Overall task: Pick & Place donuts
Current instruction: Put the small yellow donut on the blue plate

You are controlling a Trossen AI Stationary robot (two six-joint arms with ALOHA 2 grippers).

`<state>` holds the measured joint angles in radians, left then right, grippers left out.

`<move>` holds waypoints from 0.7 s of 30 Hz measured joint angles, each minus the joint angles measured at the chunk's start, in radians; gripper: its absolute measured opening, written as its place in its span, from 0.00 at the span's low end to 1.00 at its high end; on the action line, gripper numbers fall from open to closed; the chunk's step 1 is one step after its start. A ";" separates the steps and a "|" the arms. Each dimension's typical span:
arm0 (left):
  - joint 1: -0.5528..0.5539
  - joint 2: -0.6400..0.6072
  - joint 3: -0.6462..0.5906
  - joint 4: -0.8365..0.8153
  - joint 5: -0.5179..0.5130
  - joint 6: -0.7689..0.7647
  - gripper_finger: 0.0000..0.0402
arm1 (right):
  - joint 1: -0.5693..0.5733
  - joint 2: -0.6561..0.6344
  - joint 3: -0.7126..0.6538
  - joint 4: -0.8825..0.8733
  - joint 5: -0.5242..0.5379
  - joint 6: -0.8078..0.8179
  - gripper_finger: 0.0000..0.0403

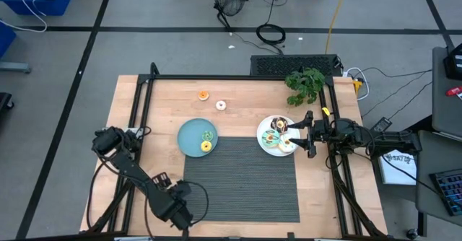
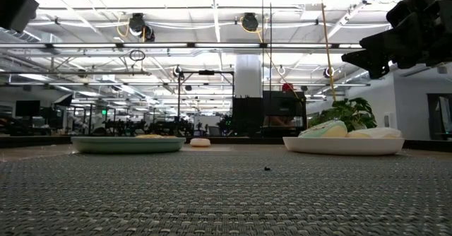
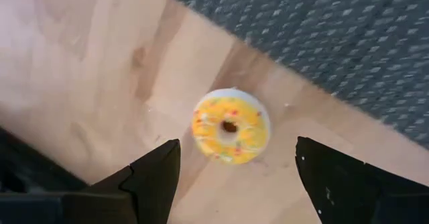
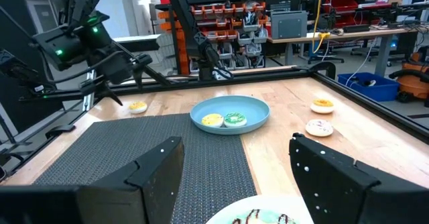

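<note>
A yellow-iced donut (image 3: 231, 125) lies flat on the bare wood beside the mat's left near corner. My left gripper (image 3: 238, 143) hovers over it, open, one finger on each side and touching nothing. The arm hides this donut in the high view, but it shows in the right wrist view (image 4: 137, 106). The teal plate (image 1: 189, 134) holds a green donut (image 1: 208, 135) and a yellow one (image 1: 206, 146). An orange donut (image 1: 203, 94) and a white one (image 1: 221, 105) lie on the wood farther back. My right gripper (image 1: 297, 135) is open above the right edge of the white plate (image 1: 264, 141), which holds several donuts.
A dark ribbed mat (image 1: 242, 183) covers the table's near middle. A green plant (image 1: 304, 84) stands at the far right corner. Black frame rails (image 1: 137, 111) run along the table's sides. Bare wood lies between the two plates and the far edge.
</note>
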<state>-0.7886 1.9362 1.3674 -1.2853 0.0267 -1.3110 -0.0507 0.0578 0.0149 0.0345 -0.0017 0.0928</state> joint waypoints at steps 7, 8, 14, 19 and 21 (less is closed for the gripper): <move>-0.011 -0.010 -0.025 0.010 -0.002 0.027 0.73 | 0.000 0.000 0.000 0.000 0.000 0.000 0.62; -0.016 -0.025 -0.050 0.013 -0.002 0.013 0.73 | 0.000 0.000 0.000 0.000 0.000 0.000 0.62; -0.047 -0.226 -0.288 0.230 -0.040 -0.155 0.73 | 0.000 0.000 0.000 0.000 0.000 0.000 0.62; -0.057 -0.369 -0.428 0.454 -0.097 -0.187 0.73 | 0.000 0.000 0.000 0.000 0.000 0.000 0.62; -0.057 -0.385 -0.449 0.488 -0.095 -0.179 0.73 | 0.000 0.000 0.000 0.000 0.000 0.000 0.62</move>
<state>-0.8455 1.5507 0.9179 -0.7972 -0.0681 -1.4899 -0.0508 0.0578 0.0149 0.0345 -0.0017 0.0929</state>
